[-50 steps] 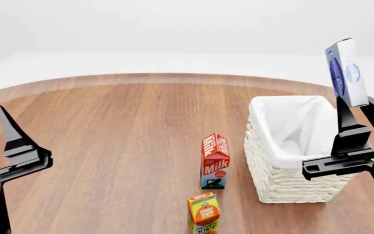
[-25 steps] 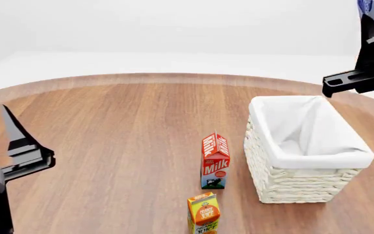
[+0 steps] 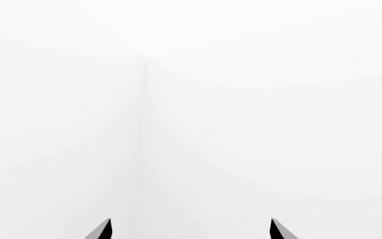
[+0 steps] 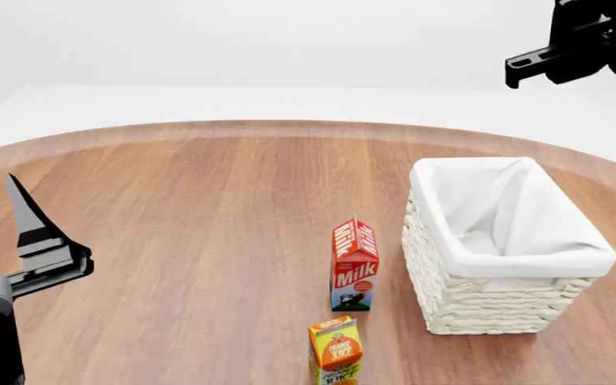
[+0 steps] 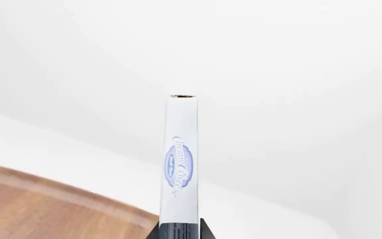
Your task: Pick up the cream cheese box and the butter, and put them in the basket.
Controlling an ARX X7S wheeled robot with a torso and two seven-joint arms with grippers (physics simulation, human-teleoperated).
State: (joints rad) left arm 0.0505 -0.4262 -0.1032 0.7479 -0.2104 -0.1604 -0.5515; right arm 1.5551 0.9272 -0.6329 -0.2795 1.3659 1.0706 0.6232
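Cream cheese box (image 5: 179, 169) now higher above the basket (image 4: 506, 241), clamped in right gripper (image 5: 179, 230); left gripper (image 3: 189, 230) wide.

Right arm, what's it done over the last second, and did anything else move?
The right tool has risen, carrying the cream cheese box up out of the head view; it remains clamped, and nothing was let go. The left tool, basket, milk carton and juice carton stayed put.

left claw (image 4: 25, 220): black, pointed fingers | grey wrist | right claw (image 5: 179, 230): black
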